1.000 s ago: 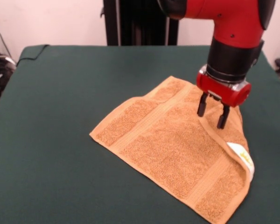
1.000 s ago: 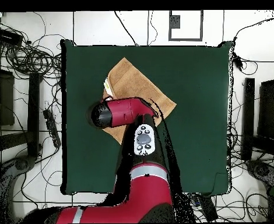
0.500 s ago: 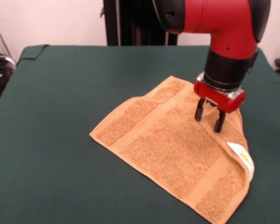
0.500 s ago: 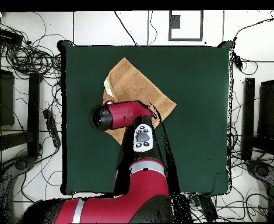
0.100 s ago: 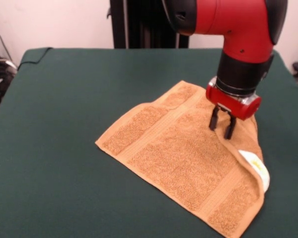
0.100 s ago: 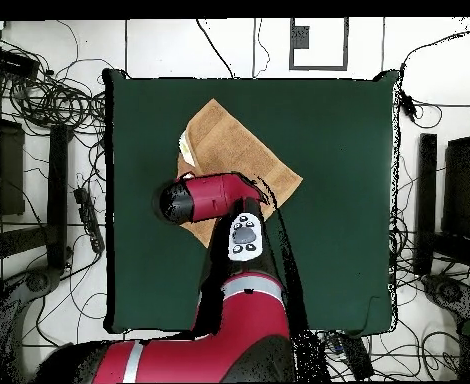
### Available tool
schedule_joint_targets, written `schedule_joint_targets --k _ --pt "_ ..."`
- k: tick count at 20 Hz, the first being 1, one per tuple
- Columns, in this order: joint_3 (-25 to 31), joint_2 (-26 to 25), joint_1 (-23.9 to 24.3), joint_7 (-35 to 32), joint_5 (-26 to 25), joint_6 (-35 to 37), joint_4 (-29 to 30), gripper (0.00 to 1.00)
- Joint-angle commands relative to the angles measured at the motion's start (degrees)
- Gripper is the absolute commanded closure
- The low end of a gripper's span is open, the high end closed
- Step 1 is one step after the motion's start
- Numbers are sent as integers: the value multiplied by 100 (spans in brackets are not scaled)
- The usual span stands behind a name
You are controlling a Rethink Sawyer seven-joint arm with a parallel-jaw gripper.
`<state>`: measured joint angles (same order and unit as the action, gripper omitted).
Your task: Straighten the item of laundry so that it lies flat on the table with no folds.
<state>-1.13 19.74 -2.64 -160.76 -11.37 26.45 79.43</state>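
- The towel (image 5: pixel 184 163) lies on the table (image 5: pixel 64 124), toward the right of the front view; most of it is spread out, but its right edge is turned over on itself, with the white label (image 5: pixel 256 166) showing at the fold
- The gripper (image 5: pixel 222 126) is down at that folded edge, fingers (image 5: pixel 213 120) drawn partly together but still clearly apart; they look pinched on the raised ridge of cloth, though I cannot be sure how much they hold
- If the pinch is thin, the terry may slip out on the first pull and the fold would drop back as it is
- If both layers are caught, lifting would drag the whole towel across the table instead of opening the flap
- Pulling toward the towel's middle would deepen the fold; the flap needs to go outward, to the right in the front view
- In the overhead view the arm (image 6: pixel 214 195) hides the gripper, so nothing there confirms the hold
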Motion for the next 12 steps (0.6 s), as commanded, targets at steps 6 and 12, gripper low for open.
schedule_joint_targets --k 6,12 --pt "242 -387 -70 -253 119 125 405 100" --pt "215 -390 -181 -392 255 343 299 100"
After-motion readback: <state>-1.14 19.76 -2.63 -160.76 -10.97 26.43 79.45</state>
